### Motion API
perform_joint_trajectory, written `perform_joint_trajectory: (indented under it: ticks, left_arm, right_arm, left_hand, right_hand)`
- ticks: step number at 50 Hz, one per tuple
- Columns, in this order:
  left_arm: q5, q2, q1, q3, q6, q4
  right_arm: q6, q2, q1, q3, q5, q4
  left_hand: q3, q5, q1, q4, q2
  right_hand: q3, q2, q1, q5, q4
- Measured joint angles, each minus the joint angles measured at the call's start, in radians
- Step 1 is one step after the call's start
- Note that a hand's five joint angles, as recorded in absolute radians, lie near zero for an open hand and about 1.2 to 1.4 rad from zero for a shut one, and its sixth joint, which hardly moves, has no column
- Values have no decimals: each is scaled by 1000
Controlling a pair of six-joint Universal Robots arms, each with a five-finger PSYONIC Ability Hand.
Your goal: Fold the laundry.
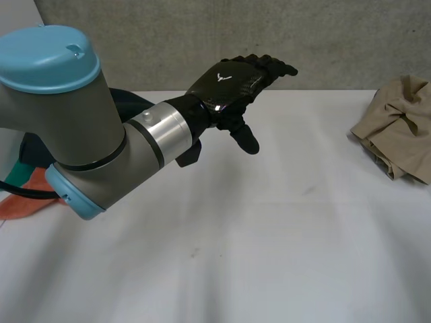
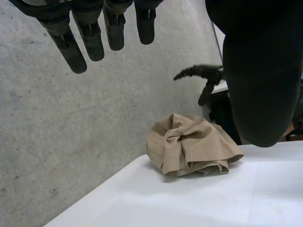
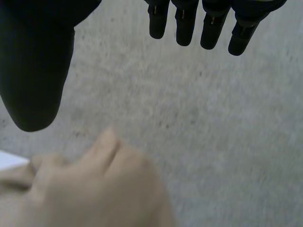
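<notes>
A crumpled beige garment [image 1: 399, 128] lies at the far right of the white table [image 1: 269, 235]. My left hand [image 1: 232, 84] hovers over the table's back middle, well left of the garment, open with straight fingers and the thumb hanging down, holding nothing. In the left wrist view the garment [image 2: 189, 151] sits bunched beyond my left hand's fingers [image 2: 90, 38], near the table's far edge. My right hand [image 2: 196, 72] hangs in the air just behind and above it. In the right wrist view my right hand [image 3: 33, 71] is open above the beige garment [image 3: 94, 189], not touching it.
An orange cloth [image 1: 20, 202] lies at the table's left edge, partly behind my left arm [image 1: 81, 134]. A dark object [image 1: 135, 104] sits behind that arm. A grey concrete wall [image 1: 202, 40] runs along the table's back edge.
</notes>
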Motion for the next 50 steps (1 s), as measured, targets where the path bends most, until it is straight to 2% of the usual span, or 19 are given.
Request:
perform_joint_trajectory:
  ticks: [8,10,13,16,21,23,27,31,36,39,40,42,44,46,50]
  left_arm:
    - [0,0,6,-28,3,0]
    - [0,4,9,-38,4,0]
    - [-1,9,14,-46,6,0]
    - [-1,19,22,-50,8,0]
    - [-12,45,45,-54,9,0]
    - [-32,66,63,-54,7,1]
    - [-75,98,89,-53,3,2]
    - [-129,130,120,-53,0,8]
    - [-192,152,150,-62,-3,18]
    - [-212,155,159,-80,-3,20]
    - [-217,155,161,-92,-3,21]
    - [-221,152,163,-113,-2,22]
    - [-223,148,164,-136,-2,22]
    - [-222,144,163,-155,-1,22]
    - [-221,130,156,-195,4,22]
  right_arm:
    - [-5,220,38,-159,74,51]
    - [-9,282,61,-216,96,74]
    - [-13,297,88,-251,103,93]
    - [-17,251,111,-251,100,95]
    - [-17,55,153,-163,67,29]
    - [-16,-74,188,-80,32,-41]
    - [-14,-222,251,46,-28,-111]
    - [-13,-332,333,192,-90,-142]
    - [-15,-390,451,385,-142,-147]
    - [-21,-385,502,477,-152,-134]
    - [-24,-374,518,508,-153,-120]
    - [-35,-347,534,539,-152,-83]
    - [-60,-321,540,545,-146,-29]
    - [-91,-306,539,536,-141,24]
    - [-196,-308,520,487,-123,172]
  left_hand:
    - [0,0,0,0,0]
    - [0,0,0,0,0]
    - [0,0,0,0,0]
    - [0,0,0,0,0]
    - [0,0,0,0,0]
    - [0,0,0,0,0]
    - [0,0,3,0,0]
    - [0,0,3,0,0]
    - [0,0,2,0,0]
    - [0,0,1,0,0]
    - [0,0,0,0,0]
    - [0,0,0,0,0]
    - [0,0,0,0,0]
    - [0,0,0,0,0]
    - [0,0,0,0,0]
  right_hand:
    - [20,27,23,19,20]
    - [505,516,506,500,501]
    - [870,916,860,868,892]
    - [935,972,905,934,973]
    - [975,972,905,941,982]
    - [976,972,905,942,983]
    - [976,972,905,945,983]
    - [977,972,905,948,983]
    - [977,972,905,950,983]
    - [844,841,813,829,845]
    - [623,613,597,605,623]
    - [326,306,272,293,326]
    - [90,68,54,64,87]
    - [12,8,1,0,13]
    - [1,1,1,-1,0]
